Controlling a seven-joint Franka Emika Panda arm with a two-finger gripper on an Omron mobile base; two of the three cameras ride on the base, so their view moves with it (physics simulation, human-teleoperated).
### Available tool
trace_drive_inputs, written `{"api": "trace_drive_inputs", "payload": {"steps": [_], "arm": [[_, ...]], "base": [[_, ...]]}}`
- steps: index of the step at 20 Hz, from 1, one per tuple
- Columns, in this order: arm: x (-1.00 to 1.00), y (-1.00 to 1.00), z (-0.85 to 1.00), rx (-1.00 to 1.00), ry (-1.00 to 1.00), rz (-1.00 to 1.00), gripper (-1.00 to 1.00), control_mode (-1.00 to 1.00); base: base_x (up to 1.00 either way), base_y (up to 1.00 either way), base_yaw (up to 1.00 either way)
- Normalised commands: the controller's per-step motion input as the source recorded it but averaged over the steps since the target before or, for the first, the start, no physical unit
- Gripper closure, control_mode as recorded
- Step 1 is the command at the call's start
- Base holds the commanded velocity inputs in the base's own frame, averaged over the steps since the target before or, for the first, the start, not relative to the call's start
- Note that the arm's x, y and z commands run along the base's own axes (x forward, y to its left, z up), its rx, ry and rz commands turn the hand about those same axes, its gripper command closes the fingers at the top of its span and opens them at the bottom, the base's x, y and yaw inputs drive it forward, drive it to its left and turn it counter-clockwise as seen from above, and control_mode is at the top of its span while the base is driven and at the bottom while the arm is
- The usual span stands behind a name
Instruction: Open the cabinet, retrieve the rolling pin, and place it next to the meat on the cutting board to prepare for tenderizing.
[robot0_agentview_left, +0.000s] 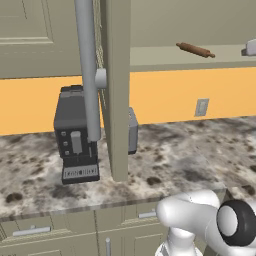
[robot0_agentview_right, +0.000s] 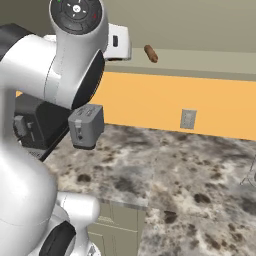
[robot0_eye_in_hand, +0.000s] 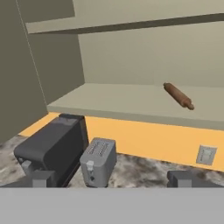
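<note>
One cabinet (robot0_agentview_left: 118, 90) door is standing swung open, edge-on in the left base view, its long grey handle (robot0_agentview_left: 88, 65) running down at 11 o'clock of the frame. Inside, the pin (robot0_eye_in_hand: 178, 96) is lying on the bottom shelf (robot0_eye_in_hand: 127, 101), at about 2 o'clock in the hand view, angled with one end pointing down toward 4 o'clock; in the left base view it is sitting at 1 o'clock (robot0_agentview_left: 195, 50), and in the right base view at 12 o'clock (robot0_agentview_right: 150, 53). Nothing is touching it. Both fingertips (robot0_eye_in_hand: 38, 179) of the gripper (robot0_eye_in_hand: 111, 180) are showing at the bottom of the hand view, standing wide apart and holding nothing. Below the shelf, a toaster (robot0_eye_in_hand: 98, 161) is standing on the speckled counter (robot0_agentview_left: 190, 155) beside a dark coffee machine (robot0_eye_in_hand: 52, 148), under the orange wall (robot0_agentview_left: 165, 92) with its outlet (robot0_eye_in_hand: 205, 155)
</note>
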Motion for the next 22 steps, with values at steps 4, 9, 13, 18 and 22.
{"api": "trace_drive_inputs", "payload": {"steps": [4, 9, 13, 18, 22], "arm": [[0.25, -0.03, -0.02, -0.05, 0.0, 0.05, -1.0, -1.0], [0.22, -0.09, -0.1, -0.04, 0.0, 0.1, -1.0, -1.0], [0.2, -0.11, -0.17, -0.04, -0.01, 0.11, -1.0, -1.0], [0.26, -0.14, -0.18, -0.04, 0.0, 0.09, -1.0, -1.0], [0.35, -0.14, -0.15, -0.03, 0.0, 0.06, -1.0, -1.0]], "base": [[0.0, 0.0, 0.0], [0.0, 0.0, 0.0], [0.0, 0.0, 0.0], [0.0, 0.0, 0.0], [0.0, 0.0, 0.0]]}}
